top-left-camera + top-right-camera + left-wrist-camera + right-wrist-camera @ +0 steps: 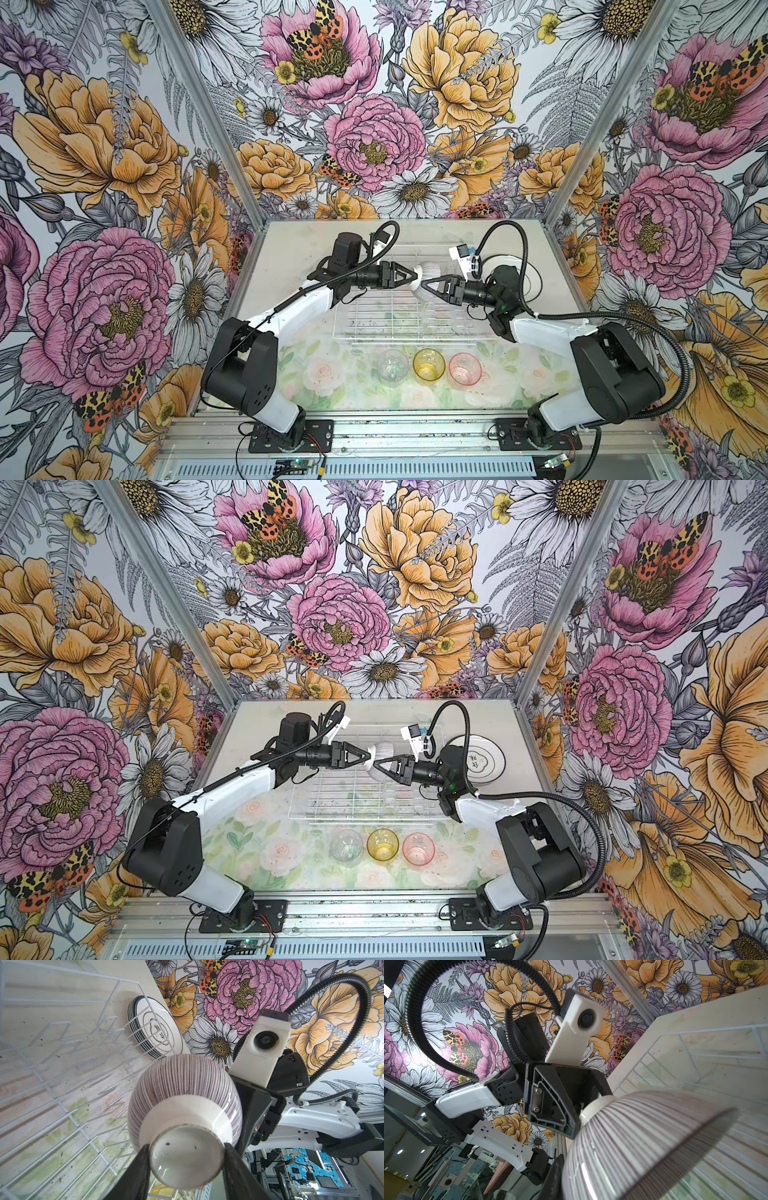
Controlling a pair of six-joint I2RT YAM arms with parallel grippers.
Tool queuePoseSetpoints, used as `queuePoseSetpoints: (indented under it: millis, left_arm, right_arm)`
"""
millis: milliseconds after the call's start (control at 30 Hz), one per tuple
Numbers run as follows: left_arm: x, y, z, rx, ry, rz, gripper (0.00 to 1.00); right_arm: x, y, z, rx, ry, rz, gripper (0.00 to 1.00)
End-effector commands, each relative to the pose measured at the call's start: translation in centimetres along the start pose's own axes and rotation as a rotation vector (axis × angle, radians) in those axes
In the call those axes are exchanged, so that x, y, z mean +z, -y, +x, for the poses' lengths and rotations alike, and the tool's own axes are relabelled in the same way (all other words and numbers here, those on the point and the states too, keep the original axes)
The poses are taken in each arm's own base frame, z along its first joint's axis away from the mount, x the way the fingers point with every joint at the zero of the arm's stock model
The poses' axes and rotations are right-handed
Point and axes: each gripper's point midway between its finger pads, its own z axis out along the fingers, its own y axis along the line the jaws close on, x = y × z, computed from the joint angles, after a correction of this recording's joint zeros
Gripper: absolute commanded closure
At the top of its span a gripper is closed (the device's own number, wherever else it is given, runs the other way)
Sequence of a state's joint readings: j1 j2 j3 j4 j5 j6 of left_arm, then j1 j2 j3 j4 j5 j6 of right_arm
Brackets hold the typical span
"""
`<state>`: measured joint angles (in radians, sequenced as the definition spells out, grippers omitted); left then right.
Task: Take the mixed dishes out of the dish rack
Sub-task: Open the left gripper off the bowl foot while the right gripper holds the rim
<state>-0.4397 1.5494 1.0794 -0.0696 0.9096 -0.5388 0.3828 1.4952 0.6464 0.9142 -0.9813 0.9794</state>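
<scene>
The ribbed grey-purple bowl point(431, 271) hangs sideways over the dish rack point(374, 328), toward the far edge of the bench point(316, 237). The left end effector point(416, 275) pinches its white foot point(187, 1118). The right end effector point(425, 286) is at the rim, and I can't tell whether it grips. If the foot is released too soon, the bowl could drop onto the wires.

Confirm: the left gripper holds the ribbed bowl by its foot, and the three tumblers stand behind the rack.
Wrong on the tumblers: they stand in front of the rack, as both top views show. The left gripper does hold the ribbed bowl by its foot.
</scene>
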Motion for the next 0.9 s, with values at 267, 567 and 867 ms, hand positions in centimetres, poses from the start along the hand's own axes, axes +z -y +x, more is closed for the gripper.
queuePoseSetpoints:
  millis: [267,567,867]
  left_arm:
    - [0.1,2.3,-0.8,0.066,0.009,0.079,0.62]
    - [0.3,2.2,-0.5,0.059,-0.001,0.080,0.59]
    - [0.3,1.6,-0.7,0.059,0.011,0.041,0.29]
  right_arm:
    - [0.6,-1.4,-1.3,-0.045,0.017,-0.058,0.98]
    - [0.8,-1.9,-1.6,-0.055,0.014,-0.073,1.00]
    - [1.0,-3.5,-1.5,-0.088,-0.007,-0.114,1.00]
